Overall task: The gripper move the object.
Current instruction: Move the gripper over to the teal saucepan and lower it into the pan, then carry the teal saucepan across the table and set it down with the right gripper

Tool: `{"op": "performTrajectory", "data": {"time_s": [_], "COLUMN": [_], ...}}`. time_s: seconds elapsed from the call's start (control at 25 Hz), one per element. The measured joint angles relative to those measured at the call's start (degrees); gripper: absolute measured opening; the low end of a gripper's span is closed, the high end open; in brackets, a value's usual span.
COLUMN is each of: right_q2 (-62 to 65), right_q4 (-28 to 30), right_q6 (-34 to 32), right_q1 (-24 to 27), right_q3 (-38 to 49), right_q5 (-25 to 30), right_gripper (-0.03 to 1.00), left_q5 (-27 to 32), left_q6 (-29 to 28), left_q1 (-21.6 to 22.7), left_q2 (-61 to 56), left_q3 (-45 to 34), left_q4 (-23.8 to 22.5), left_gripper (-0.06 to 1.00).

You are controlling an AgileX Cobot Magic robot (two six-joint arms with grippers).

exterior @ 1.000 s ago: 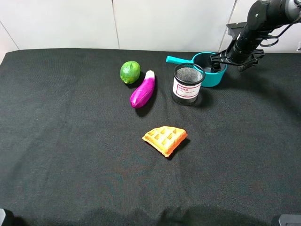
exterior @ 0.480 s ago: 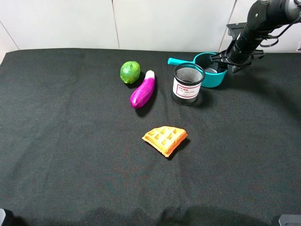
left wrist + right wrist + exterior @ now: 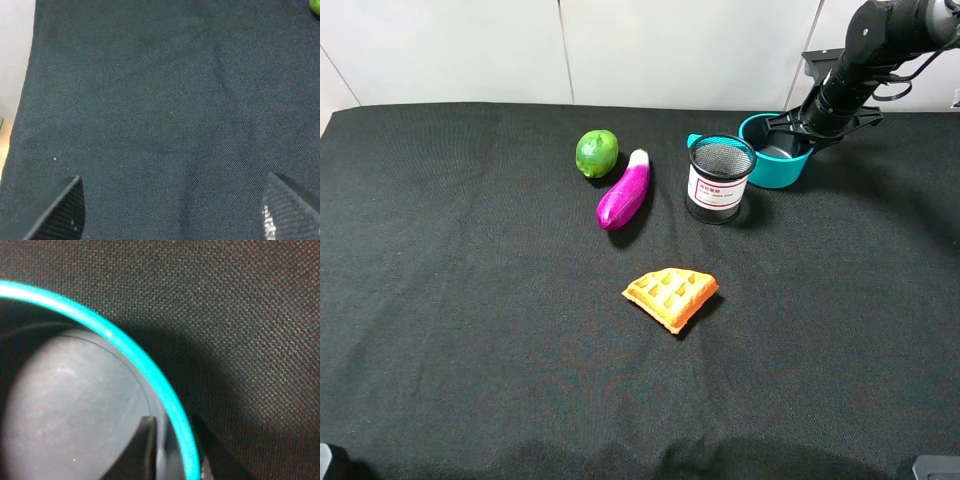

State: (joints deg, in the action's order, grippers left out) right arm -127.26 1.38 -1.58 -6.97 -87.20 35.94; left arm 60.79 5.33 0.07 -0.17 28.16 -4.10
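Teal saucepan (image 3: 775,168): far right of black cloth (image 3: 470,330), just behind mesh cup (image 3: 718,182).
Right gripper (image 3: 175,452): jaws pinched on its rim, one inside, one outside. Left gripper (image 3: 172,200): jaws apart above cloth.

Saucepan (image 3: 775,172) just behind mesh cup (image 3: 718,186)

The right arm (image 3: 885,30) is built of thick, rounded black segments with a dull sheen, and thin black cables (image 3: 925,60) loop loosely beside it. At its end sits the black right gripper (image 3: 808,132), made of flat bars and slim fingers. Seen close in the right wrist view, those fingers (image 3: 147,450) are dark, matt and square-edged. The left gripper (image 3: 175,210) shows only two black wedge-shaped tips, covered in a fine ribbed grid and flecked with small pale specks.
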Motion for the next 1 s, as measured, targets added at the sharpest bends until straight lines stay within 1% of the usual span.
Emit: {"op": "performTrajectory", "data": {"time_s": [0.12,0.72,1.0], "right_q2": [0.00,0.00,-0.08], "right_q4": [-0.69,-0.87,-0.44], "right_q6": [-0.47,-0.57,-0.57], "right_q1": [0.00,0.00,0.00], "right_q3": [-0.22,-0.43,-3.57], "right_q5": [-0.06,0.12,1.92], "right_gripper": [0.00,0.00,0.00], "left_q5": [0.00,0.00,0.00], "left_q6": [0.00,0.00,0.00], "left_q1": [0.00,0.00,0.00], "left_q2": [0.00,0.00,0.00], "left_q3": [0.00,0.00,0.00], "left_q4": [0.00,0.00,0.00], "left_gripper": [0.76,0.76,0.76]}}
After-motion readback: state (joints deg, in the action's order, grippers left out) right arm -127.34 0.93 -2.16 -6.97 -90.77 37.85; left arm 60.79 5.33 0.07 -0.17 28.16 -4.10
